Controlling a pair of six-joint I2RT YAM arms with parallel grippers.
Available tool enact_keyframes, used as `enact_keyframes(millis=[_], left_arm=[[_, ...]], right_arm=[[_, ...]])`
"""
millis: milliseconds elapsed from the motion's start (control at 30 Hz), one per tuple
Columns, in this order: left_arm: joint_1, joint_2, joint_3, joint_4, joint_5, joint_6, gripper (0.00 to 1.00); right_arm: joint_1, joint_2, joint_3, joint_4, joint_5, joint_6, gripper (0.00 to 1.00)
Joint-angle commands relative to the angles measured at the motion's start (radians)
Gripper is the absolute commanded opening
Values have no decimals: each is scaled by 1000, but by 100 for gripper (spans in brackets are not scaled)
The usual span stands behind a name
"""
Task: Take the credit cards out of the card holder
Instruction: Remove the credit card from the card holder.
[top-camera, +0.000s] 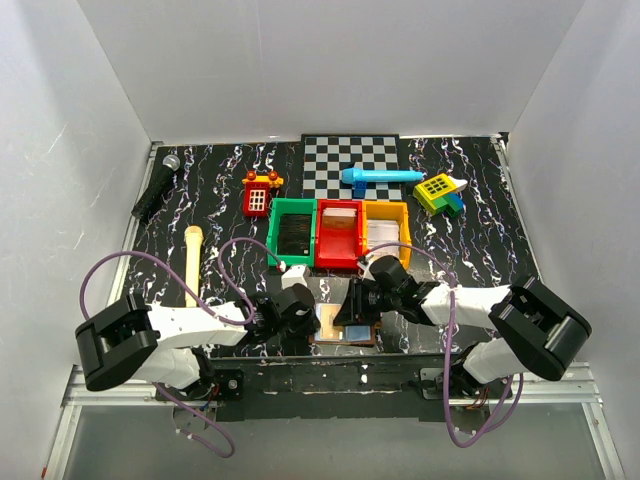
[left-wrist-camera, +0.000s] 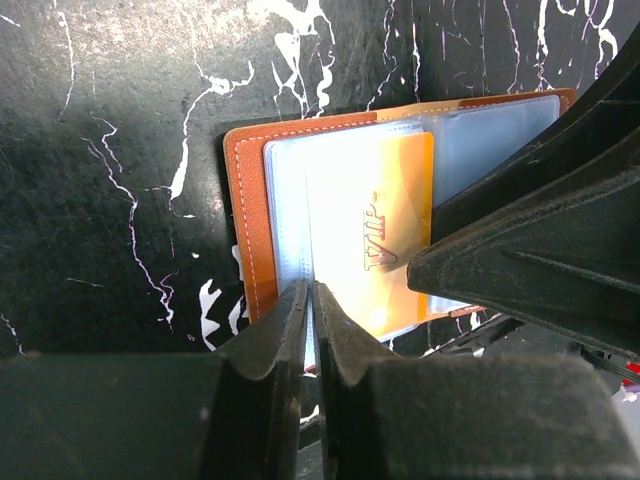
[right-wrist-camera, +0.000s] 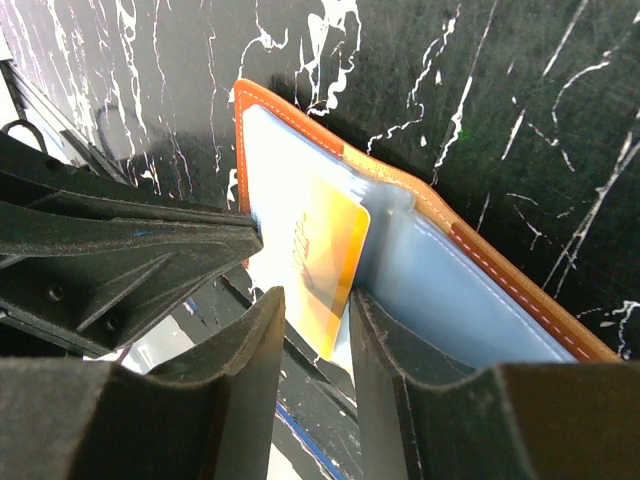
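The brown card holder (top-camera: 343, 328) lies open at the table's near edge, between both grippers. Its pale blue-grey sleeves (left-wrist-camera: 285, 200) face up inside the orange-brown cover (right-wrist-camera: 520, 285). A gold credit card (left-wrist-camera: 385, 230) marked VIP sticks partly out of a sleeve. My left gripper (left-wrist-camera: 310, 288) is shut on the thin edge of a clear sleeve, just beside the card. My right gripper (right-wrist-camera: 315, 300) stands partly open, with the gold card's (right-wrist-camera: 320, 250) corner between its jaws. One right finger (right-wrist-camera: 385, 340) rests against the blue-grey panel.
Green (top-camera: 291, 228), red (top-camera: 339, 232) and yellow (top-camera: 386, 228) bins stand in a row just behind the grippers. A checkerboard (top-camera: 350, 160), a blue toy (top-camera: 380, 177), a red toy (top-camera: 258, 193) and a microphone (top-camera: 155, 187) lie farther back. A cream stick (top-camera: 192, 262) lies at left.
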Motion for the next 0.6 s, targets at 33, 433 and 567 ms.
enact_keyframes(millis=[33, 433, 567], left_arm=[[4, 62, -23, -117, -14, 6, 5], [4, 90, -24, -115, -6, -3, 0], [4, 88, -32, -115, -6, -6, 0]], right_arm=[[-10, -24, -36, 72, -9, 8, 41], [-17, -36, -60, 134, -20, 19, 40], [-17, -36, -60, 137, -22, 20, 36]])
